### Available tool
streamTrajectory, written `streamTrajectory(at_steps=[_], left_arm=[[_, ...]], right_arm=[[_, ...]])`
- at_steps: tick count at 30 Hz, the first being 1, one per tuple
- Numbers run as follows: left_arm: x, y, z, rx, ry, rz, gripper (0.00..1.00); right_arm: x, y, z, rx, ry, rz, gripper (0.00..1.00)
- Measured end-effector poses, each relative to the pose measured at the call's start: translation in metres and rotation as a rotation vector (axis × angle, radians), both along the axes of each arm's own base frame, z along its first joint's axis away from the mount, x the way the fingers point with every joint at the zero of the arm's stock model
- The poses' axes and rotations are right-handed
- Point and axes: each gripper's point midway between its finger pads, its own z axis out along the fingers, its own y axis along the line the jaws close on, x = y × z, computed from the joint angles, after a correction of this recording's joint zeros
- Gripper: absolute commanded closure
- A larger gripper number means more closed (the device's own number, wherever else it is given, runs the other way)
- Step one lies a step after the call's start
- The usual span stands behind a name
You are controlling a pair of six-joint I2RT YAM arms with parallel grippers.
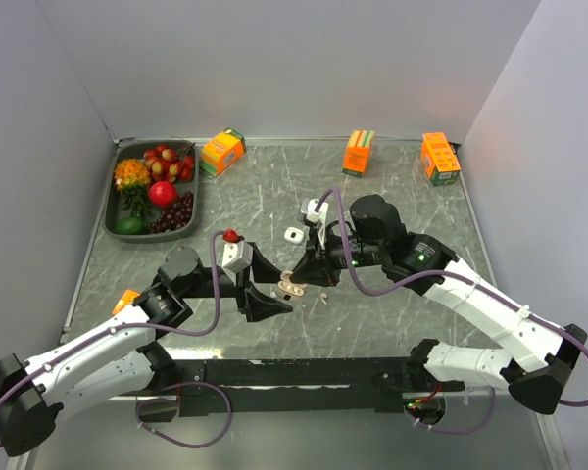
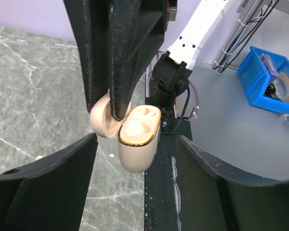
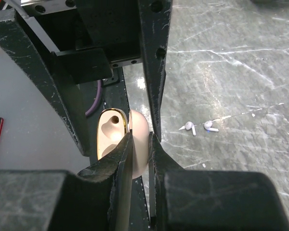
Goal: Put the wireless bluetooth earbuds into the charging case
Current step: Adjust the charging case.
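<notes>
right tool [image 3: 140,140] pinches the lid of the open charging case [image 2: 137,149]; left tool [image 2: 137,142] gapes wide around it; 2 earbuds [image 3: 188,126] lie at its 3 o'clock.

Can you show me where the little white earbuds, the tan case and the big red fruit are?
earbuds [image 3: 188,126]: right wrist view, head of the left bud.
charging case [image 2: 136,153]: left wrist view, tan body under gold rim.
red fruit [image 1: 162,193]: top external view, its middle.

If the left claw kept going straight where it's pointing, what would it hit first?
Probably the open charging case, just ahead of the left gripper, with its lid pinched by the right gripper; depth is unclear.
</notes>
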Motion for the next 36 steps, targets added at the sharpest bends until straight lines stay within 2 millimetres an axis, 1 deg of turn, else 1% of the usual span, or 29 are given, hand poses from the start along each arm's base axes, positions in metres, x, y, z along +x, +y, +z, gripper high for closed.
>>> streamTrajectory(at_steps=[3, 7, 9, 11, 15, 17, 20, 24, 26, 27, 29, 31, 36], left_arm=[[-0.002, -0.001, -0.001, 0.002, 0.011, -0.013, 0.37], [-0.003, -0.005, -0.007, 0.018, 0.043, -0.032, 0.46], [-0.003, -0.007, -0.012, 0.030, 0.063, -0.041, 0.47], [-0.003, -0.008, -0.014, 0.034, 0.074, -0.044, 0.46], [-0.004, -0.009, -0.013, 0.030, 0.081, -0.052, 0.34], [-0.005, -0.009, -0.011, 0.022, 0.080, -0.053, 0.33], [-0.006, -0.009, -0.008, 0.013, 0.083, -0.055, 0.35], [-0.007, -0.008, -0.003, 0.003, 0.076, -0.057, 0.44], [-0.007, -0.009, -0.001, 0.000, 0.074, -0.058, 0.46], [-0.007, -0.009, -0.001, -0.002, 0.072, -0.058, 0.49], [-0.007, -0.009, -0.001, -0.002, 0.073, -0.058, 0.51], [-0.006, -0.009, -0.001, -0.001, 0.074, -0.058, 0.57], [-0.005, -0.010, -0.002, 0.001, 0.076, -0.058, 0.63]], right_arm=[[0.002, 0.000, 0.000, -0.002, -0.004, -0.009, 1.00], [0.004, 0.000, 0.001, -0.001, -0.012, -0.018, 1.00], [0.004, 0.000, 0.000, -0.002, -0.013, -0.019, 1.00], [0.004, 0.000, 0.000, -0.003, -0.016, -0.022, 1.00], [0.005, 0.000, 0.000, -0.006, -0.019, -0.027, 1.00], [0.005, 0.000, 0.000, -0.006, -0.020, -0.027, 1.00], [0.005, 0.000, 0.000, -0.008, -0.022, -0.030, 1.00], [0.005, 0.000, -0.001, -0.010, -0.025, -0.034, 1.00], [0.006, 0.000, -0.001, -0.011, -0.026, -0.038, 1.00], [0.006, 0.000, -0.001, -0.012, -0.027, -0.039, 1.00], [0.006, 0.000, -0.001, -0.012, -0.028, -0.039, 1.00], [0.006, 0.000, 0.000, -0.011, -0.028, -0.039, 1.00], [0.004, 0.000, 0.000, -0.009, -0.029, -0.035, 1.00]])
